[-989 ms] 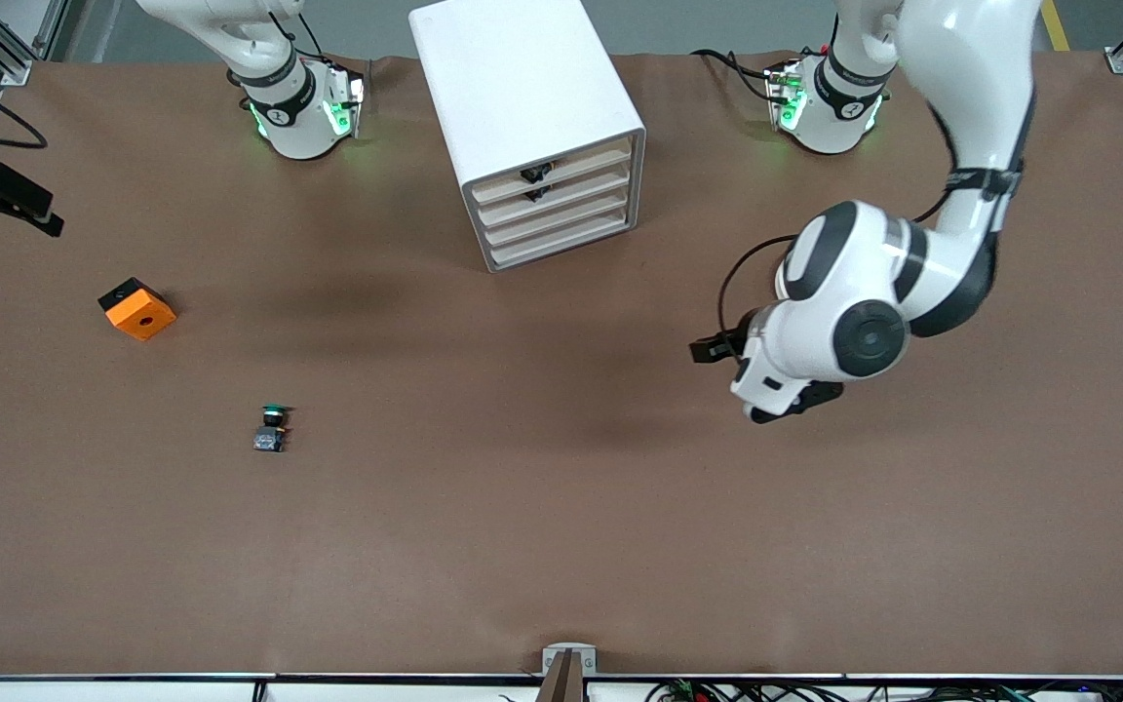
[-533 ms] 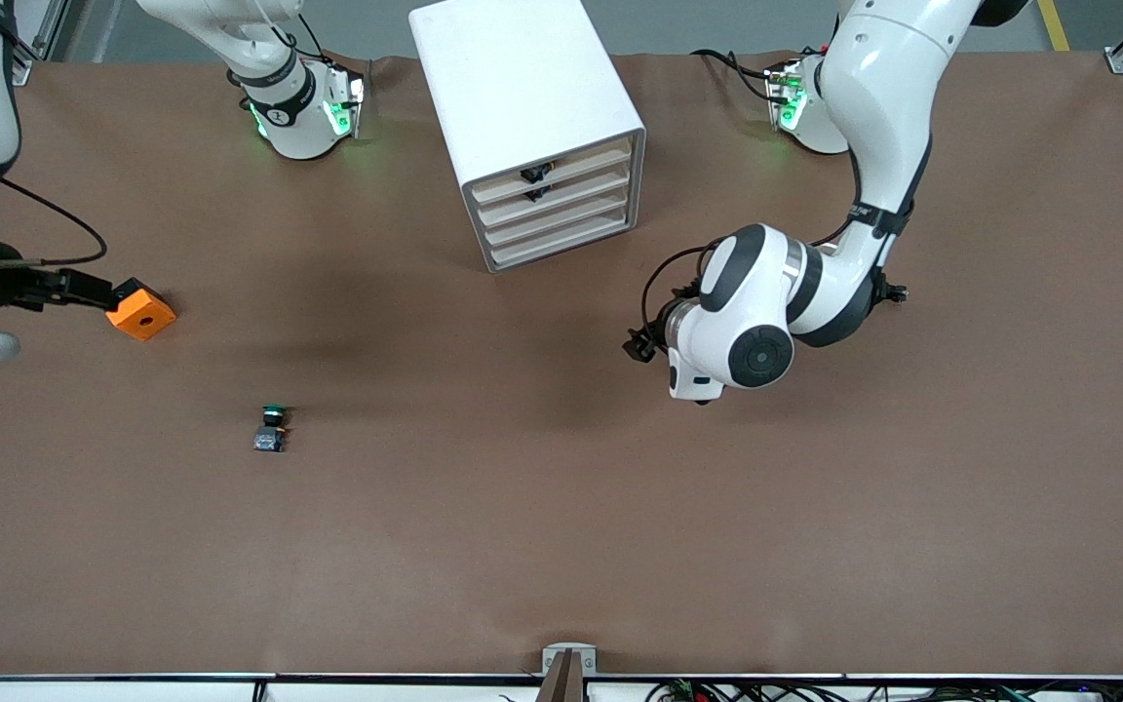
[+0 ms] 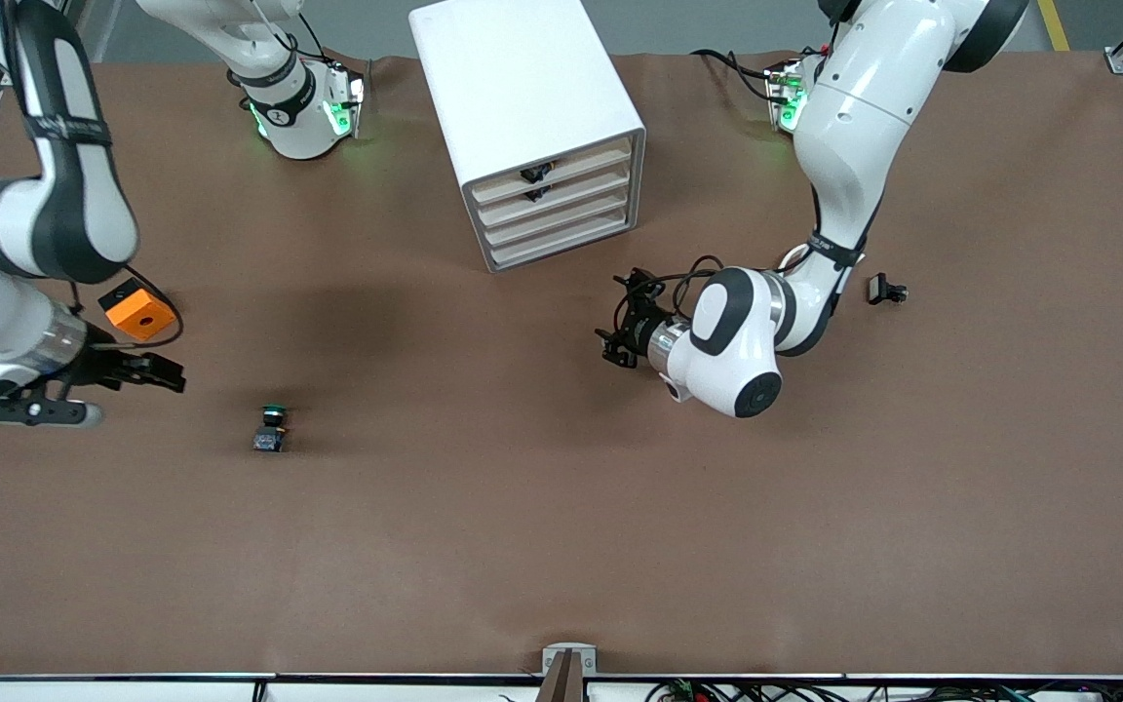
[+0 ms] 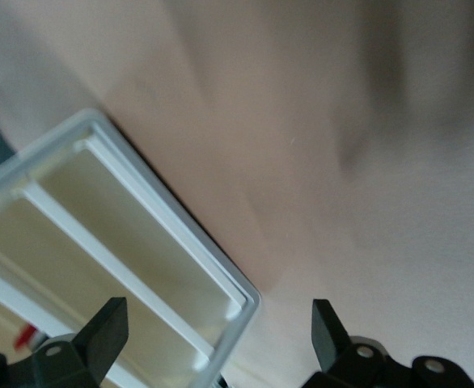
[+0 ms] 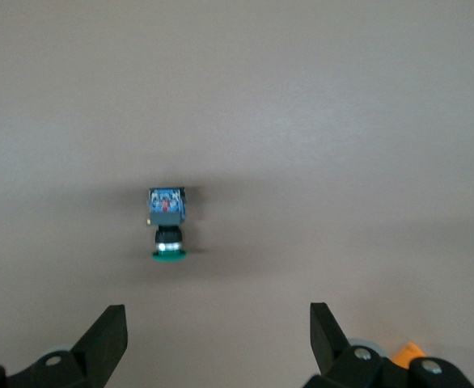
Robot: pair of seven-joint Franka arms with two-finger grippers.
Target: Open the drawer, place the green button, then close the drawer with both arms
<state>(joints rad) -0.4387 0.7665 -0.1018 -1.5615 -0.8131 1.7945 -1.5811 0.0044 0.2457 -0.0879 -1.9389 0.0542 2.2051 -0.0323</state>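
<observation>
From the front, the button (image 3: 271, 429) is lying on the table toward the right arm's end, the right gripper (image 3: 164, 373) hovering spread nearby. The left wrist view is showing the left gripper (image 4: 219, 333) spread before the cabinet (image 4: 132, 267); the right wrist view is framing the button (image 5: 167, 223) between spread fingers (image 5: 107, 335).

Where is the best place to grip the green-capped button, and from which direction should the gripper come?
Probably the dark blue squarish body of the button: it lies on its side on the table, so flat faces suit the fingers better than the round green cap. Come straight down; the open right gripper is already close.
</observation>
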